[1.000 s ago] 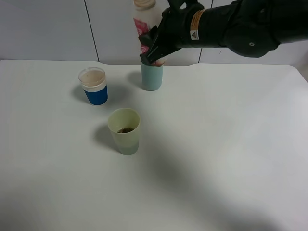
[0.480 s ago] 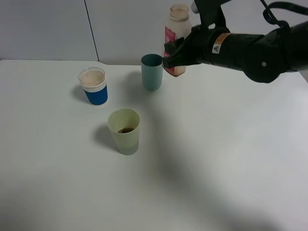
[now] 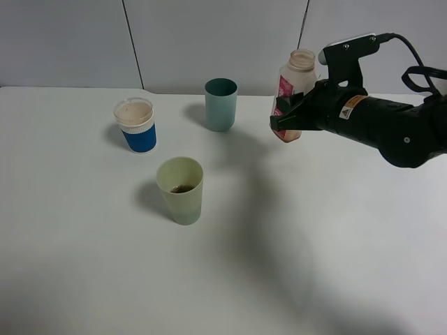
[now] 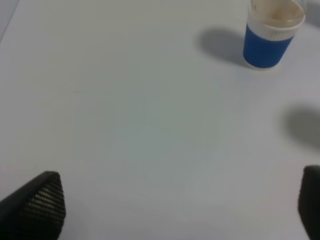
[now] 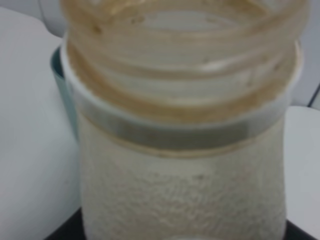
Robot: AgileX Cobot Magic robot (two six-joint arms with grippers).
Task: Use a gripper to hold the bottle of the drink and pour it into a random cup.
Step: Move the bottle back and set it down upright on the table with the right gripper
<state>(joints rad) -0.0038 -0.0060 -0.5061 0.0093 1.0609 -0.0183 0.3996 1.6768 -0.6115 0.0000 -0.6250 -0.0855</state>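
The bottle of the drink (image 3: 294,94) hangs in the air over the far right part of the table (image 3: 314,237), upright, its open neck on top. The right tool (image 3: 285,120) is clenched on its lower body, with the pink-red label showing just above the black claw. The bottle is well to the right of the teal-green cup (image 3: 221,104) and clear of the table top.

The right wrist view fills up with that same bottle (image 5: 185,125): threaded wide mouth, cloudy translucent wall, brownish residue at the neck, and a sliver of the teal-green cup (image 5: 62,82) behind it. Not all of that detail reaches the high camera. The left wrist view gives what the high view does not: the left tool (image 4: 175,207) with its two dark fingertips (image 4: 37,205) spread wide apart and nothing between them, above bare table, with the blue cup (image 4: 272,32) farther off.

Count them: one bottle and three cups. The blue cup with the white rim (image 3: 137,125) is far left, the teal one is at the back, and the pale yellow-green cup (image 3: 181,190) is nearest, with a dark puddle in its bottom.

The right arm (image 3: 380,125) reaches in from the right edge, forearm nearly level, orange-and-white label facing the camera, cable looping behind.
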